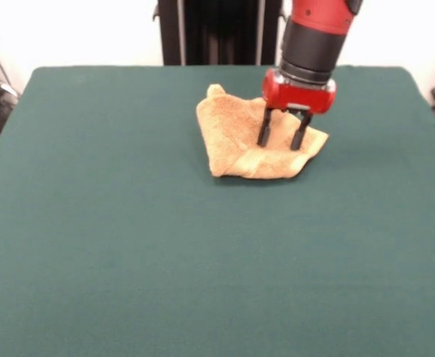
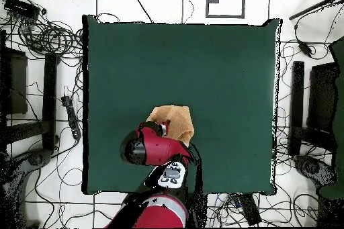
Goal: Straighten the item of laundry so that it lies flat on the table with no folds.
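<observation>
Where the end effector (image 1: 282,140) stands open, the rumpled towel (image 1: 236,130) lies partly hidden.

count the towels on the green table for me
1: the orange-tan towel lies crumpled with folds toward the far side of the table, right of centre, under the open gripper. The arm covers part of it from overhead.

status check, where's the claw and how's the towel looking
Claw open, fingertips down on the towel. Towel crumpled, folds remain, not flat on green table. Nothing in the way.
</observation>
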Controlling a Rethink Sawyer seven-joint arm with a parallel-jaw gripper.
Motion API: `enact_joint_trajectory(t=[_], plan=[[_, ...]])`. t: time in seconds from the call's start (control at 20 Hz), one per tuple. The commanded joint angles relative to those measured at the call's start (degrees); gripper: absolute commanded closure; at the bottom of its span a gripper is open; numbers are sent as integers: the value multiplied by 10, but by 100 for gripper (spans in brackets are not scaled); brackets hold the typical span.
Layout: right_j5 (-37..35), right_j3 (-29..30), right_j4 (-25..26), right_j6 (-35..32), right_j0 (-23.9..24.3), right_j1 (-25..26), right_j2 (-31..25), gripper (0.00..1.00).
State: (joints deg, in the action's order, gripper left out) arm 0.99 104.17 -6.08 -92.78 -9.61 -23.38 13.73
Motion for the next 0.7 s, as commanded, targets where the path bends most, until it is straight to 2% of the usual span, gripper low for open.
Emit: enact_joint_trajectory(t=[0.05,0.45,0.55,0.7], plan=[[-112,73,0,-96,-20,-59,-74,0],[-161,100,4,-83,-20,-121,-81,0],[-160,104,5,-83,-19,-122,-82,0],[-130,104,5,-92,-16,-96,-85,0]])
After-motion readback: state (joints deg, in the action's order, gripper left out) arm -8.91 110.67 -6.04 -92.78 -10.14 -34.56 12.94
